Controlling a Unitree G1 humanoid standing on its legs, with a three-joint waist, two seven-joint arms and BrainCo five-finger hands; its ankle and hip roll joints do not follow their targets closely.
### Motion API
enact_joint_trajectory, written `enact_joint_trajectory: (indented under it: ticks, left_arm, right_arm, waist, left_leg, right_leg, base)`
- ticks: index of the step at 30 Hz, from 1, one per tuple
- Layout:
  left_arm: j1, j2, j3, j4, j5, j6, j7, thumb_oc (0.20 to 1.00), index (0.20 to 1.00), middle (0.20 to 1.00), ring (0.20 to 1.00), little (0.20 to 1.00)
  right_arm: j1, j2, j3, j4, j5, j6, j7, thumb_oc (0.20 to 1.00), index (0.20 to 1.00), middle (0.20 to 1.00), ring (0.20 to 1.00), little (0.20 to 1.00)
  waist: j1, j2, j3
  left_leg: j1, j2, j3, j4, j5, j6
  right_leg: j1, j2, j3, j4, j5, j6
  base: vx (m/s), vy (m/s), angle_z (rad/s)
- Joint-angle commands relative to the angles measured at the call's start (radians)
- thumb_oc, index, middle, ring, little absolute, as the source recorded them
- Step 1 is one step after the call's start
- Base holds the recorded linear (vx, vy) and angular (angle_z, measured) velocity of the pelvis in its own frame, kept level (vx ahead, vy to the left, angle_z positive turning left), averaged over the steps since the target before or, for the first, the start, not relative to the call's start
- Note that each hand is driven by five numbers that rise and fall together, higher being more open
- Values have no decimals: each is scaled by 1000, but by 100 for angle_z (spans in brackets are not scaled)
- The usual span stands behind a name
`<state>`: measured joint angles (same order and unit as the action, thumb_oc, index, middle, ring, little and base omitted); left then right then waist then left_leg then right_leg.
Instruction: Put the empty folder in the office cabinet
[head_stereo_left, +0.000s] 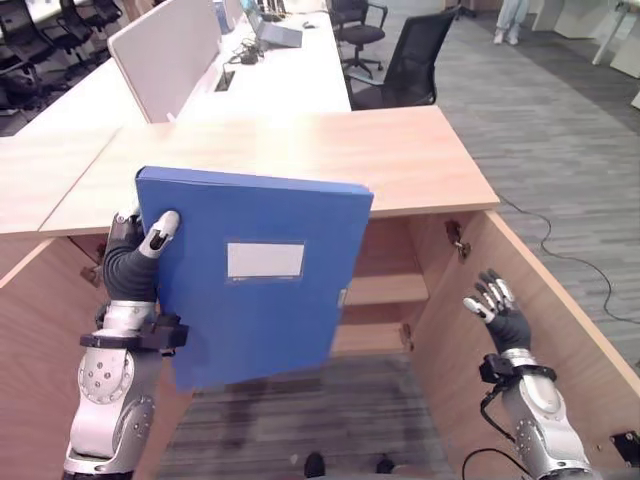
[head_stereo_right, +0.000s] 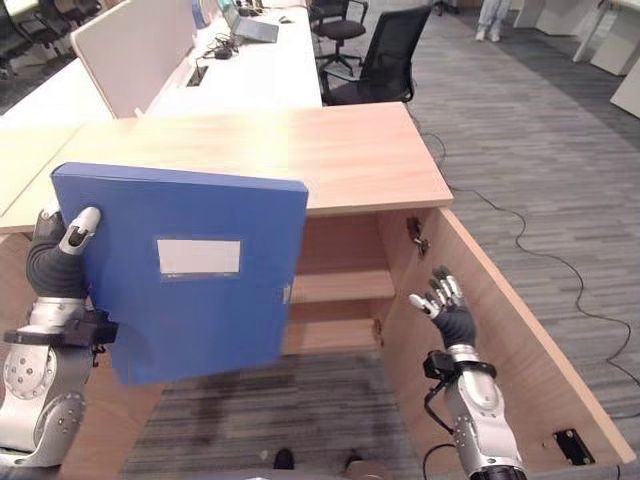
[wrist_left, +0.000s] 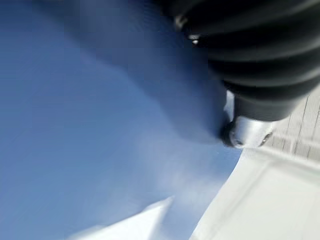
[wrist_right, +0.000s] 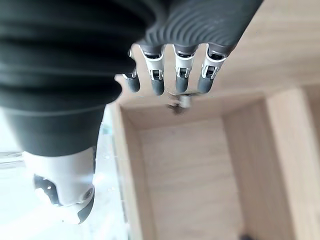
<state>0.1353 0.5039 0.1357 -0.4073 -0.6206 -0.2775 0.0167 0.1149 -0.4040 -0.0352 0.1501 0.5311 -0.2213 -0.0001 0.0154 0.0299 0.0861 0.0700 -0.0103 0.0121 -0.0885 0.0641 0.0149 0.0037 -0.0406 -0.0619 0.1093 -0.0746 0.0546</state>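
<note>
**Lin:** Left eye view shows the left hand (head_stereo_left: 135, 250) holding the blue folder (head_stereo_left: 265, 290) upright in the air, in front of the open office cabinet (head_stereo_left: 385, 290). The thumb (head_stereo_left: 162, 232) lies curled over the front face near the left edge; the other fingers are hidden behind the folder, so the grip is a pinch on that edge.

**Omar:** And the other hand?

**Lin:** The right hand (head_stereo_right: 445, 305) is empty. Its fingers (wrist_right: 181, 75) are spread and nearly straight, and it hovers beside the inner face of the open cabinet door (head_stereo_right: 510, 360), apparently not touching it.

**Omar:** So which step is this, in your opinion?

**Lin:** I think it is the carrying step. The folder is lifted and the doors are open, but the folder is not yet inside. It hangs well in front of the shelf (head_stereo_left: 385, 290), and it covers the left part of the opening from the camera.

**Omar:** What does the next move need?

**Lin:** The folder is tall against the shelf gaps. I judge the left arm must lower it and bring it forward under the wooden top (head_stereo_left: 300, 160), probably turning it so it passes into a compartment. I cannot tell which compartment fits it. The risk is hitting the shelf edge, because only one edge is held.
</note>
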Motion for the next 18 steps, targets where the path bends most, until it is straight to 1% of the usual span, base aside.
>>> enact_joint_trajectory:
  ticks: [1, 5, 6, 7, 9, 10, 11, 12, 13, 14, 15, 17, 18]
  left_arm:
    - [-22, 18, 60, -39, -43, -66, 10, 200, 200, 200, 200, 200]
    - [-12, 13, 66, -32, -28, -61, 18, 200, 200, 200, 200, 200]
    - [-8, 9, 67, -27, -26, -57, 17, 200, 200, 200, 200, 200]
    - [-2, 4, 69, -17, -17, -54, 18, 200, 200, 200, 200, 200]
    - [0, 4, 71, -14, -13, -52, 17, 200, 200, 200, 200, 200]
    - [3, 1, 69, -10, -13, -46, 6, 200, 200, 200, 200, 200]
    - [3, 1, 69, -10, -14, -46, 6, 200, 200, 200, 200, 200]
    - [0, 0, 61, -7, -13, -44, 3, 200, 200, 200, 200, 200]
    - [-8, -2, 47, -4, -4, -41, -1, 200, 200, 200, 200, 200]
    - [-8, -2, 46, -3, -4, -41, -1, 200, 200, 200, 200, 200]
    - [-21, -5, 24, 1, 10, -35, -11, 200, 200, 200, 200, 200]
    - [-21, -6, 24, 1, 10, -35, -11, 200, 200, 200, 200, 200]
    - [-27, -3, 13, 3, 17, -30, -19, 200, 200, 200, 200, 200]
  right_arm:
    - [-46, -19, 9, -86, 51, -68, 20, 1000, 1000, 1000, 1000, 1000]
    - [-35, -27, 2, -140, 129, -67, 79, 1000, 1000, 1000, 1000, 1000]
    - [-32, -27, -5, -160, 158, -71, 99, 1000, 1000, 1000, 1000, 1000]
    - [-29, -30, -15, -178, 189, -80, 120, 1000, 1000, 1000, 1000, 1000]
    - [-26, -32, -20, -188, 209, -79, 136, 1000, 1000, 1000, 1000, 1000]
    - [-20, -37, -23, -213, 233, -78, 163, 1000, 1000, 1000, 1000, 1000]
    - [-20, -37, -24, -214, 233, -78, 163, 1000, 1000, 1000, 1000, 1000]
    - [-24, -34, -11, -228, 267, -75, 188, 1000, 1000, 1000, 1000, 1000]
    - [-31, -31, 14, -238, 306, -72, 218, 1000, 1000, 1000, 1000, 1000]
    - [-31, -31, 15, -237, 306, -72, 218, 1000, 1000, 1000, 1000, 1000]
    - [-40, -39, 68, -259, 305, -48, 252, 1000, 1000, 1000, 1000, 1000]
    - [-40, -40, 68, -259, 305, -48, 252, 1000, 1000, 1000, 1000, 1000]
    - [-44, -48, 93, -279, 305, -32, 275, 1000, 1000, 1000, 1000, 1000]
  waist:
    - [8, -69, -76]
    - [8, -74, -86]
    - [8, -76, -87]
    - [5, -77, -92]
    - [4, -78, -96]
    - [3, -81, -99]
    - [3, -81, -99]
    - [3, -80, -102]
    - [4, -83, -102]
    - [4, -82, -103]
    - [7, -86, -103]
    - [7, -86, -102]
    - [8, -88, -104]
  left_leg:
    - [28, -70, -42, 1, -114, 47]
    - [35, -61, -46, 1, -120, 39]
    - [31, -60, -43, 1, -111, 37]
    - [32, -57, -44, 1, -115, 34]
    - [37, -55, -45, 1, -124, 33]
    - [34, -55, -44, 1, -118, 30]
    - [34, -55, -44, 1, -118, 30]
    - [39, -52, -45, 1, -128, 29]
    - [36, -52, -43, 1, -120, 27]
    - [41, -51, -44, 1, -128, 27]
    - [42, -50, -42, 1, -130, 25]
    - [43, -50, -41, 1, -130, 25]
    - [44, -49, -40, 1, -130, 24]
  right_leg:
    - [9, -7, 35, -106, 76, 38]
    - [36, -2, 31, -134, 72, 31]
    - [33, -3, 30, -138, 80, 30]
    - [40, -2, 28, -150, 80, 29]
    - [48, -1, 27, -158, 73, 30]
    - [51, -2, 27, -165, 80, 28]
    - [51, -2, 27, -166, 80, 28]
    - [59, -2, 27, -170, 74, 29]
    - [57, -4, 28, -175, 82, 28]
    - [62, -2, 28, -177, 76, 28]
    - [68, -2, 30, -181, 77, 28]
    - [69, -2, 30, -182, 77, 28]
    - [72, -2, 29, -185, 78, 28]
  base:
    - [69, -74, 13]
    - [42, -54, 4]
    - [16, -46, 2]
    - [31, -29, 0]
    - [30, -11, 0]
    - [0, 0, 0]
    - [0, 0, 0]
    - [0, 0, 0]
    - [40, -12, 0]
    - [0, 0, 0]
    - [0, 0, 0]
    - [0, 0, 0]
    - [0, 0, 0]
